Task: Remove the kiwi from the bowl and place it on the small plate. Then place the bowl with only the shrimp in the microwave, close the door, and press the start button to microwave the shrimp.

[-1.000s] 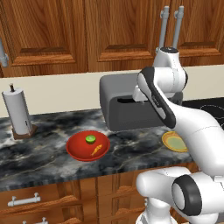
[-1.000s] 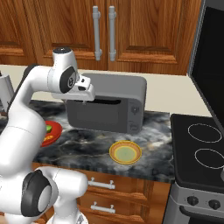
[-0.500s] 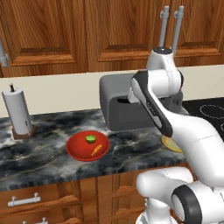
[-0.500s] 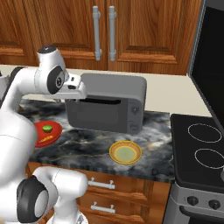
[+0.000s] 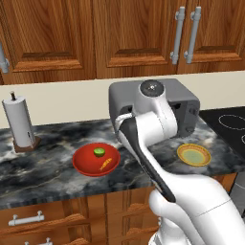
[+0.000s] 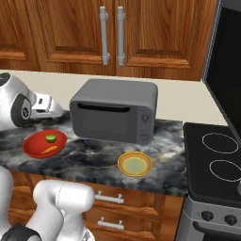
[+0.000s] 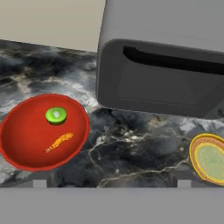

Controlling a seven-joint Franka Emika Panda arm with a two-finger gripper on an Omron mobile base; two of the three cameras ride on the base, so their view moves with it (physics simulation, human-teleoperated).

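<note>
Bowl (image 7: 43,131) near counter front edge (kiwi (image 7: 56,115), shrimp (image 7: 58,142) inside); end effector state unclear.

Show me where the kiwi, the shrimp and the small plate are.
kiwi (image 7: 56,115), hand view, its green top.
shrimp (image 7: 58,142), hand view, middle of its body.
small plate (image 6: 134,164), right base view, its greenish centre.

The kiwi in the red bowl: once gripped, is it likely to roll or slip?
The kiwi looks small and round, so it may roll along the curved floor of the glossy bowl if nudged. It lies close to the shrimp, so a wide grip could disturb both. It probably weighs little.
</note>
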